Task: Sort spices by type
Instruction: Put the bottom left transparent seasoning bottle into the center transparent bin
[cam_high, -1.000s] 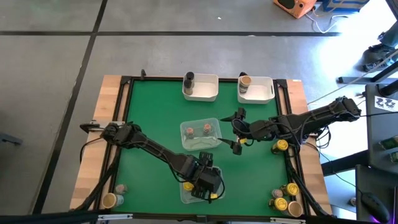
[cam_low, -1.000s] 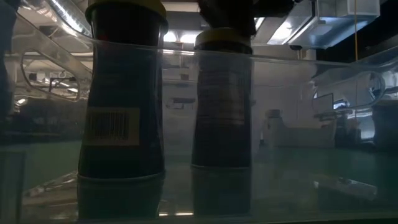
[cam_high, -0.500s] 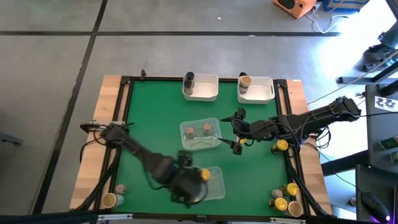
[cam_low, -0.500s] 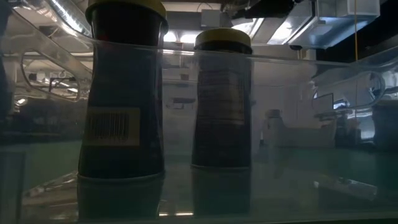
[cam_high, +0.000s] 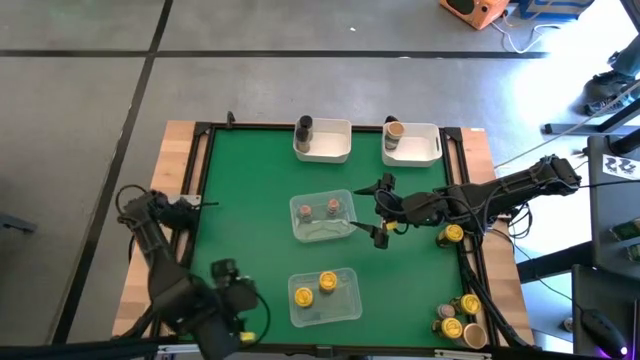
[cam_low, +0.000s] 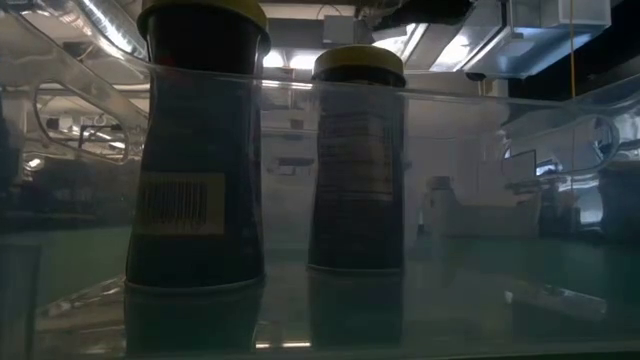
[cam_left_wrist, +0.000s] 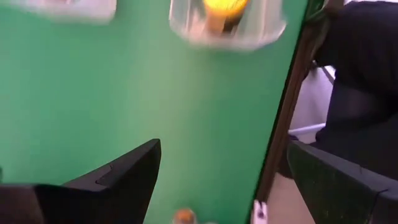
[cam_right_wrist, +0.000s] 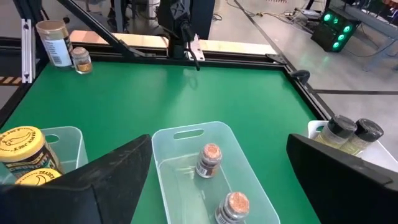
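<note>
Two yellow-lidded jars (cam_high: 303, 296) (cam_high: 327, 282) stand upright in the near clear tray (cam_high: 345, 300); the low view shows them (cam_low: 200, 140) (cam_low: 358, 160) through its wall. Two reddish-topped jars (cam_right_wrist: 210, 158) stand in the middle clear tray (cam_high: 322, 216). My left gripper (cam_high: 238, 300) (cam_left_wrist: 224, 149) is open over the table's near-left part, left of the near tray, holding nothing. My right gripper (cam_high: 381, 211) (cam_right_wrist: 219, 142) hovers open just right of the middle tray. Two dark-lidded jars and a tan-lidded jar (cam_high: 394, 130) stand in the far white bins.
More yellow-lidded jars stand at the right edge (cam_high: 453, 235) and in the near-right corner (cam_high: 455, 320). Tan-lidded jars (cam_high: 180, 320) sit at the near-left corner, close to my left arm. Bare green mat lies between the trays and the left edge (cam_high: 230, 200).
My left gripper stood on the second yellow-lidded jar in the near tray, let go and lifted off it. It then swung away toward the table's near-left corner. The jar stays upright in the tray.
</note>
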